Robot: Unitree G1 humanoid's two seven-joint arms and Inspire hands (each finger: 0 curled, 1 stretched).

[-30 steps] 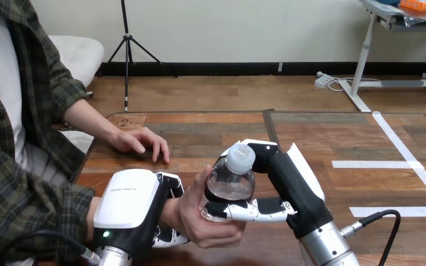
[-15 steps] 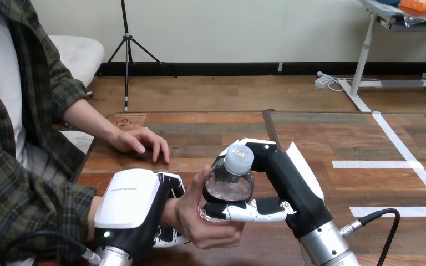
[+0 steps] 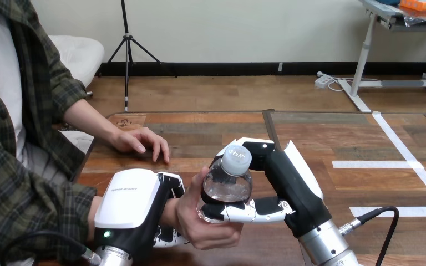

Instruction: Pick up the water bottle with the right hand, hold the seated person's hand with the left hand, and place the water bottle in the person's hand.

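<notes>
A clear water bottle (image 3: 227, 185) with a white cap stands tilted in my right hand (image 3: 280, 177), whose fingers and thumb curl round its lower body. The person's hand (image 3: 202, 224) is cupped palm-up under and beside the bottle, with the thumb against the bottle's left side. My left hand (image 3: 136, 205) sits over the person's wrist at the lower left. Its fingers show above the wrist and its thumb (image 3: 169, 238) below, wrapped round it.
The person's other hand (image 3: 140, 141) rests flat on the wooden table (image 3: 211, 127) at the far left. The person's torso and sleeve take up the left edge. White tape lines mark the table's right part.
My right hand has shifted the bottle slightly left and down, deeper into the person's cupped hand. The left hand and the person's resting hand have stayed still.
</notes>
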